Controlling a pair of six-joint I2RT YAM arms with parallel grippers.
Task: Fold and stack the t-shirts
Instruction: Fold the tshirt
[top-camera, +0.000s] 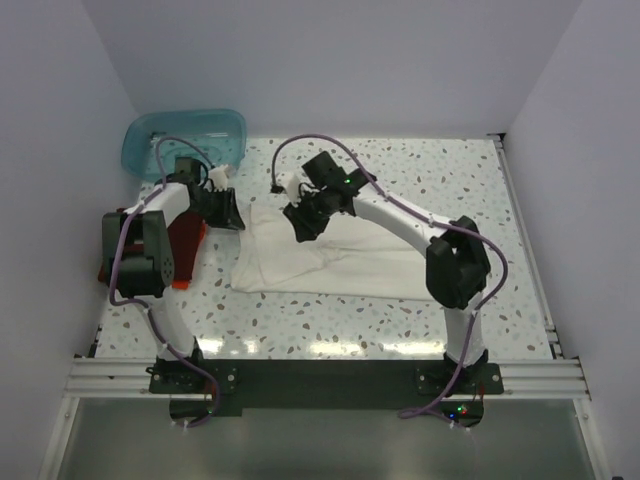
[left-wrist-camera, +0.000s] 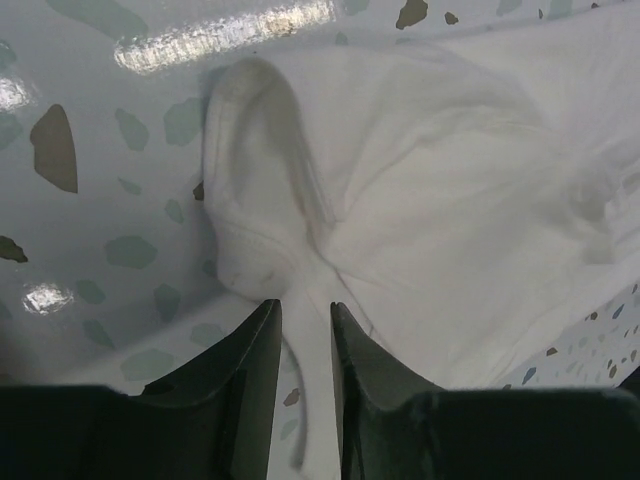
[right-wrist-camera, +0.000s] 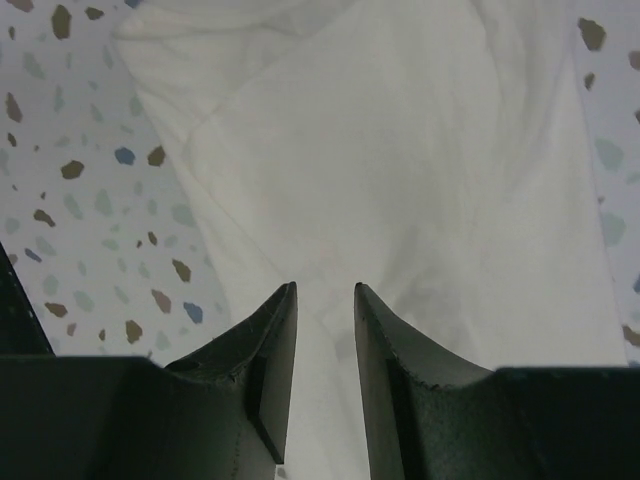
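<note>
Near the middle of the table (top-camera: 400, 320), left fingers (left-wrist-camera: 250, 390) and right fingers (right-wrist-camera: 265, 380) are parted and empty above the unfolded cream-white cloth t-shirt (top-camera: 330, 262), the dark red folded t-shirt (top-camera: 185, 240) waiting at the left edge.

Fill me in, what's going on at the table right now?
Both arms are working the cream-white t-shirt, which lies on the table. The left gripper and right gripper are each empty above the cloth, apparently to start a fold. A folded dark red shirt lies at the left, partly under the left arm.
</note>
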